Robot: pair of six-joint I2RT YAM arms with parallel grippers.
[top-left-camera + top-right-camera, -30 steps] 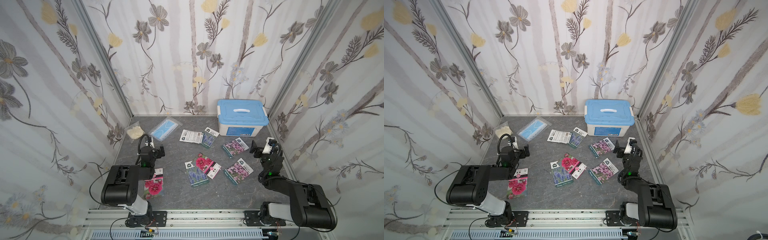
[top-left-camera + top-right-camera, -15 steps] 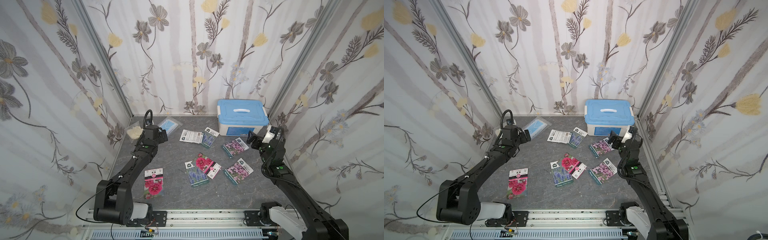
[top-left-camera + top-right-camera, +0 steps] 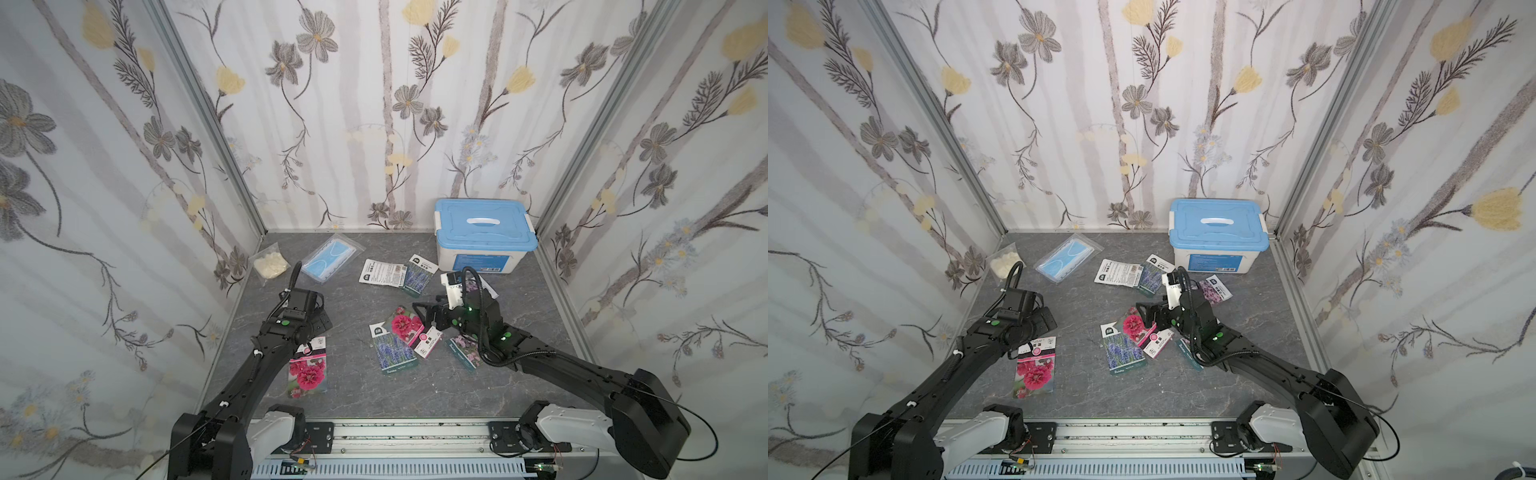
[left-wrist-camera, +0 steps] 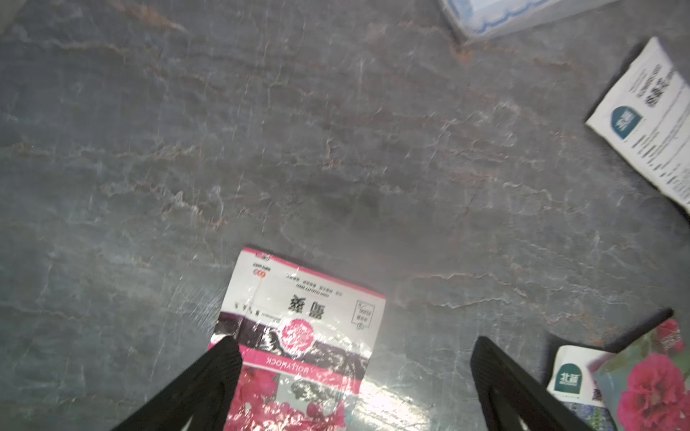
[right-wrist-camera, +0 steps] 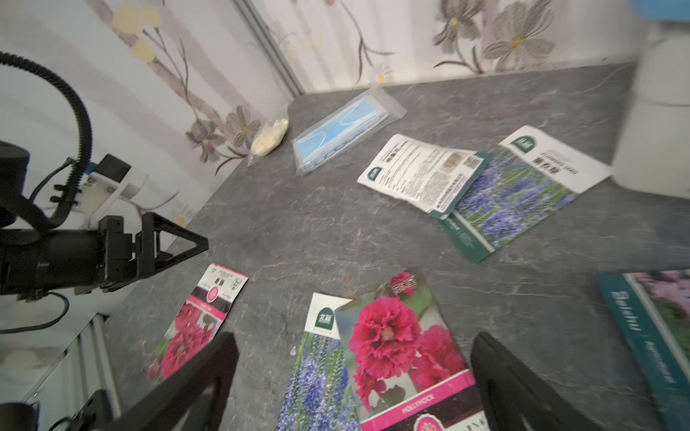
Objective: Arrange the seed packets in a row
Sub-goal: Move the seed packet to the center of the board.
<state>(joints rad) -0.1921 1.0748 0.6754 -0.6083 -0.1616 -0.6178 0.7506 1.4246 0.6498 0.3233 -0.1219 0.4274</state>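
Where the seed packets (image 3: 395,351) lie: scattered flat and glossy on the grey veined table (image 3: 353,303), some overlapping.
Left gripper (image 4: 354,350): spread, holding nothing.
Right gripper (image 5: 354,343): spread, empty.
Around: blue-lidded plastic box (image 3: 484,230), clear mask bag (image 3: 332,257).

I see a grey slate-look tabletop (image 3: 353,303) carrying scattered seed packets (image 3: 307,372) across mid-frame, a blue-lidded box (image 3: 484,235) right of centre, and a bagged face mask (image 3: 332,257) and a cream-filled bag (image 3: 271,264) left of centre.

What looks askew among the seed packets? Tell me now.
Two overlaps: the centre hollyhock packet lies across the front lavender packet, and the face-down white packet overlaps the rear lavender packet near the box.
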